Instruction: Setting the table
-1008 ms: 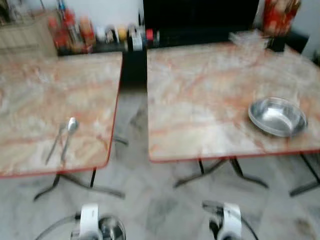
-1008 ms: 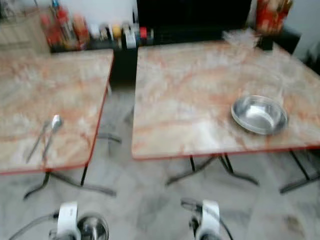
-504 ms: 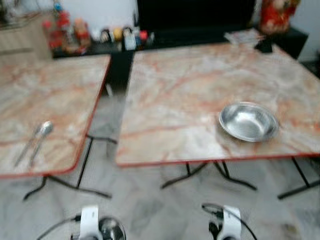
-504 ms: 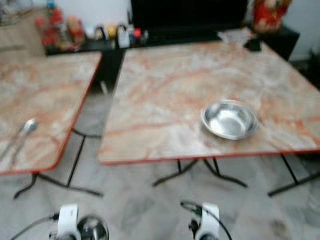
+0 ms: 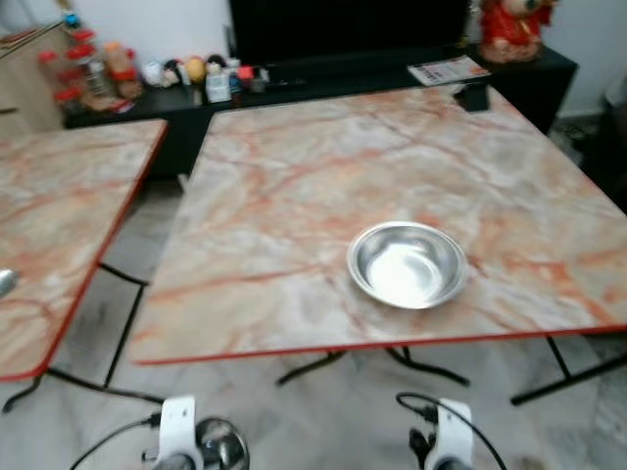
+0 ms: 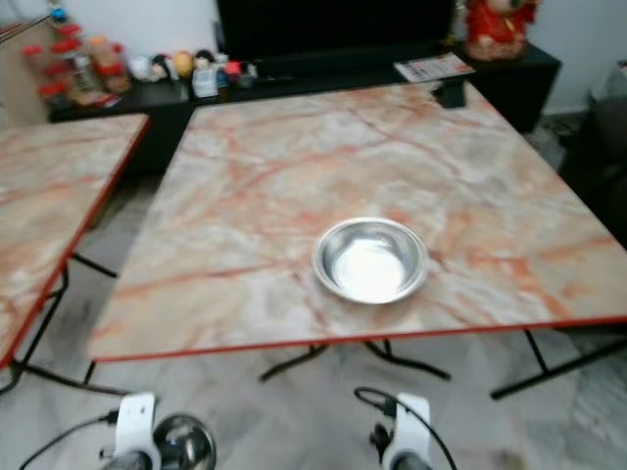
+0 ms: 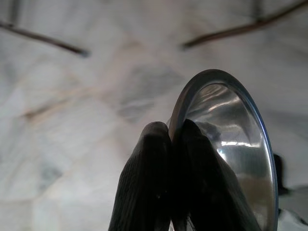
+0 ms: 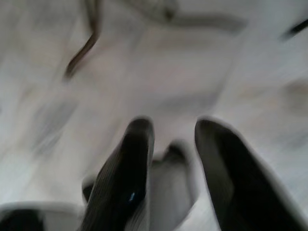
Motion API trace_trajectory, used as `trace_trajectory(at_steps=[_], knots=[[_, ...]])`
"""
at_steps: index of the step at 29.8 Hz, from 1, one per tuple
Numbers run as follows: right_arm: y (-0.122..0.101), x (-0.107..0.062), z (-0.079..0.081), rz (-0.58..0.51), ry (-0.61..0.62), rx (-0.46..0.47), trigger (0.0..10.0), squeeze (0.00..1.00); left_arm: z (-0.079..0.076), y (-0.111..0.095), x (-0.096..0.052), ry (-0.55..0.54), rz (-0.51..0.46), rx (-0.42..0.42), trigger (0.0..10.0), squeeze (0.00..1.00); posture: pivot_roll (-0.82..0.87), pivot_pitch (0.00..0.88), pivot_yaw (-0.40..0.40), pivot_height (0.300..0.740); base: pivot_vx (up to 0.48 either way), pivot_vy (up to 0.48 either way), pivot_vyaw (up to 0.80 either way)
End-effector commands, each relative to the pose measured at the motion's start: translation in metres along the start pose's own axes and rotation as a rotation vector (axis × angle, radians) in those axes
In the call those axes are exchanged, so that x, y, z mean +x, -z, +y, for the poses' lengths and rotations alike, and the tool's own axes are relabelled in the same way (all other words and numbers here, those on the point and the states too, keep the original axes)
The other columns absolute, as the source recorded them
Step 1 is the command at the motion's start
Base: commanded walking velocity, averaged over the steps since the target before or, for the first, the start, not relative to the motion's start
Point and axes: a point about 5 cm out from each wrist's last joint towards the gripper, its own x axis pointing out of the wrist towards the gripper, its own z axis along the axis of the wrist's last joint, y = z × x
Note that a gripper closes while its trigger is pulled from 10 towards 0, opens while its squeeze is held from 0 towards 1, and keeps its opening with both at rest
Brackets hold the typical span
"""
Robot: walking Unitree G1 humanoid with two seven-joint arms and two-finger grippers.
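The left claw (image 7: 168,192) is clamped on the rim of a steel bowl (image 7: 231,144), one finger inside the wall and one outside, so the bowl hangs on edge beside the arm, over the marble floor (image 7: 72,96). From the head camera that same bowl glints low at about 7 o'clock, below the desk edge; a rim pinch like this is probably the only hold two thin fingers get on a shallow dish.

The right claw (image 8: 168,159) hangs with its fingers parted and nothing between them, pointing at the floor, free for whatever comes later.

On the near desk (image 5: 294,196) a second steel bowl (image 5: 408,264) already sits upright at roughly 5 o'clock of the top, close to the red front edge, within easy reach of someone seated there. A second desk (image 5: 59,215) stands at 9 o'clock, apart across a gap, with what looks like a spoon tip (image 5: 6,282) at the frame edge.

The carried bowl is not yet set down; the next place at this desk seems likely.
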Motion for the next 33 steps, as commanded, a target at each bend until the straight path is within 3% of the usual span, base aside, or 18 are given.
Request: trace_trajectory(at_steps=[1, 19, 33], knots=[[0.0002, 0.0008, 0.0078, -0.008, -0.018, 0.009, 10.0, 0.0, 0.0099, -0.0031, 0.0002, -0.024, -0.01, 0.005, 10.0, 0.0, -0.2, 0.0, 0.076, 0.74, 0.0, -0.469, 0.0], [0.0001, 0.0005, 0.0066, -0.012, -0.014, 0.007, 10.0, 0.0, 0.009, -0.0035, 0.0004, -0.027, -0.01, 0.009, 10.0, 0.0, -0.2, 0.0, 0.074, 0.74, 0.0, -0.467, 0.0], [-0.0038, 0.0009, 0.0038, -0.017, -0.016, -0.012, 10.0, 0.0, 0.0043, -0.0089, 0.0012, -0.031, -0.038, -0.031, 10.0, 0.0, -0.2, 0.0, 0.056, 0.74, 0.0, -0.037, 0.0]])
